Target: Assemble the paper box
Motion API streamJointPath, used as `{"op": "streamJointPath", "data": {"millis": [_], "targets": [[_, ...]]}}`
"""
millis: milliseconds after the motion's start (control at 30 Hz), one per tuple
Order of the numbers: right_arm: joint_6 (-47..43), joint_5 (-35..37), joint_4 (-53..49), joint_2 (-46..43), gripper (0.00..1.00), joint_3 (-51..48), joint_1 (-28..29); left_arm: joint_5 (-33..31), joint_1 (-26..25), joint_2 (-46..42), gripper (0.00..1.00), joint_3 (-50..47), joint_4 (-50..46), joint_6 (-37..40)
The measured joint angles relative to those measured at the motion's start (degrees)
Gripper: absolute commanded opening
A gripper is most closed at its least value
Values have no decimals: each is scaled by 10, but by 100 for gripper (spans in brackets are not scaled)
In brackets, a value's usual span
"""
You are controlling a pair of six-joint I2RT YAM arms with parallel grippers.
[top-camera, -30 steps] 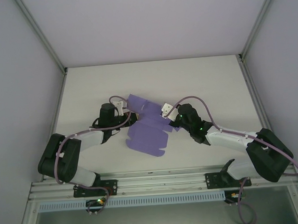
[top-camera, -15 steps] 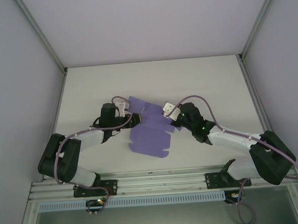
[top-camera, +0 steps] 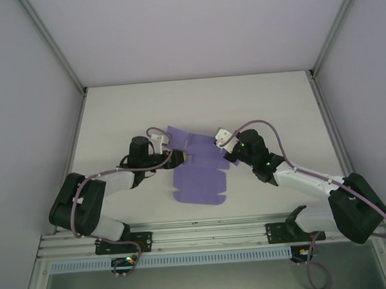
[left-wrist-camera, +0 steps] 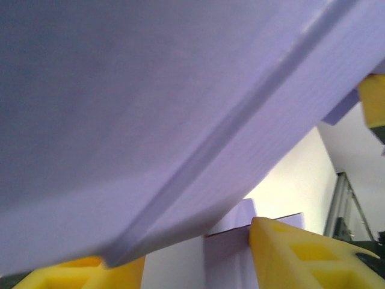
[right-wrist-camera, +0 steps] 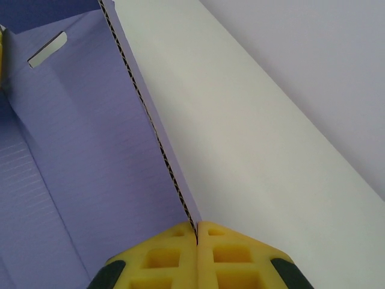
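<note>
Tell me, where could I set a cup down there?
The far half of the table, between the paper box and the back wall, is bare. The middle is crowded: left hand and right hand meet at the box.

White table (top-camera: 262, 102), pale walls (top-camera: 193, 28)

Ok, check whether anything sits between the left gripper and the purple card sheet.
Nothing visible does. The left gripper sits at the left edge of the flat matte purple card sheet, jaws open; the right gripper is shut on its right edge.
</note>
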Motion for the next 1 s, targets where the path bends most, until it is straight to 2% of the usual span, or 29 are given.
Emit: {"op": "streamJointPath", "data": {"millis": [67,133,200,300,400,667,1000], "targets": [[5,-9,0,0,0,0,0,19,0,8,46,-5,41,-14],[11,-16,1,0,0,0,0,35,-1,16,33,-6,75,-27],[15,-14,5,0,0,0,-4,40,-1,23,25,-6,89,-36],[17,-14,8,0,0,0,-7,44,-2,30,21,-6,93,-41],[17,-14,8,0,0,0,-8,41,-4,30,13,-5,84,-40],[6,-24,-38,0,0,4,-8,-8,-18,8,10,11,-13,-2],[-48,-42,-138,17,14,60,-20,-15,-23,-35,8,13,-63,34]]}}
